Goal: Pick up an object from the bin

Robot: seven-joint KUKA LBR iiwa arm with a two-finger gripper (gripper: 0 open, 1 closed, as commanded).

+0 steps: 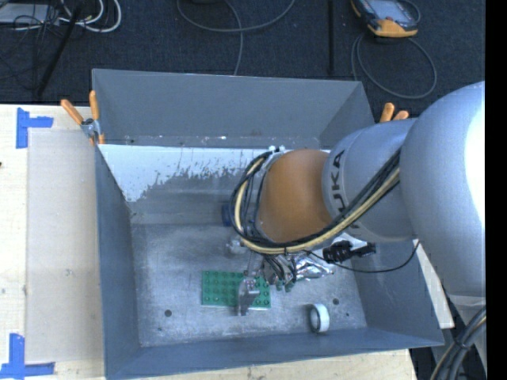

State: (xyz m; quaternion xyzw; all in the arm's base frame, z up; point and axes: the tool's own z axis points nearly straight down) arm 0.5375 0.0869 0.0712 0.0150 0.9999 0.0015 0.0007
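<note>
Arm (412,180) comes in from the right, w/ its orange cover (289,196) and looped cables (247,204) hanging over the middle of the bin (158,267). End effector (253,293) is down low near the bin floor, front-centre, right over the right half of a flat green studded plate (220,287).

Plate lies flat on the floor, long side running left-right. Its left part is in plain sight; a strip right of its middle is under the end effector's grey metal parts. Could be touching the plate or just above it, can't tell which. Also can't tell whether the end effector is open or closed: the tip is a jumble of grey bits against the green, so no grip on the plate can be made out.

One other thing nearby: a small white ring (318,317), standing on edge on the floor, to the right of the end effector & a bit nearer the front wall, apart from both it and the plate. Bin floor is scuffed grey metal, w/ pale streaks on the back slope.
</note>
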